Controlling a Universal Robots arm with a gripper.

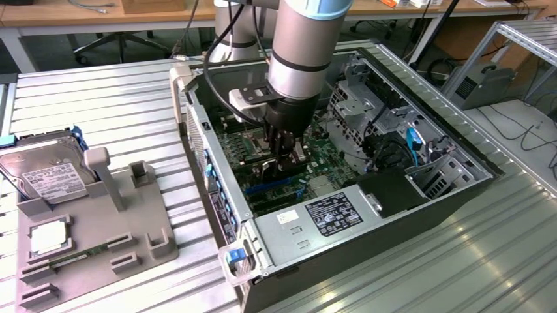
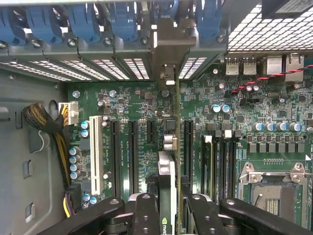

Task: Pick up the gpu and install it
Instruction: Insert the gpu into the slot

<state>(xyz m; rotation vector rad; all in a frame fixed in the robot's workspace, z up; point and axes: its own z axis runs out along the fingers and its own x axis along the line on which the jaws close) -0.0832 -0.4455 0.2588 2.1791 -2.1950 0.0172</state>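
Your arm (image 1: 301,45) reaches down into the open computer case (image 1: 383,215), which lies on the slatted metal counter (image 1: 104,98). In the wrist view your black fingers (image 2: 146,215) are clenched on the gpu (image 2: 167,171), one on each face of the card, which you see edge-on. The gpu stands upright on its long edge over the green motherboard (image 2: 132,107), running between the black expansion slots. Its metal end bracket (image 2: 168,49) sits against the case's rear wall, between the vented slot covers and below the blue latches (image 2: 73,22). Whether its lower edge is seated in a slot cannot be told. The empty processor socket (image 2: 274,191) lies off to one side of the card. Outside the case, toward the exterior view's left, a grey fixture (image 1: 113,228) holds a hard drive (image 1: 48,173) and a green memory stick (image 1: 78,257).
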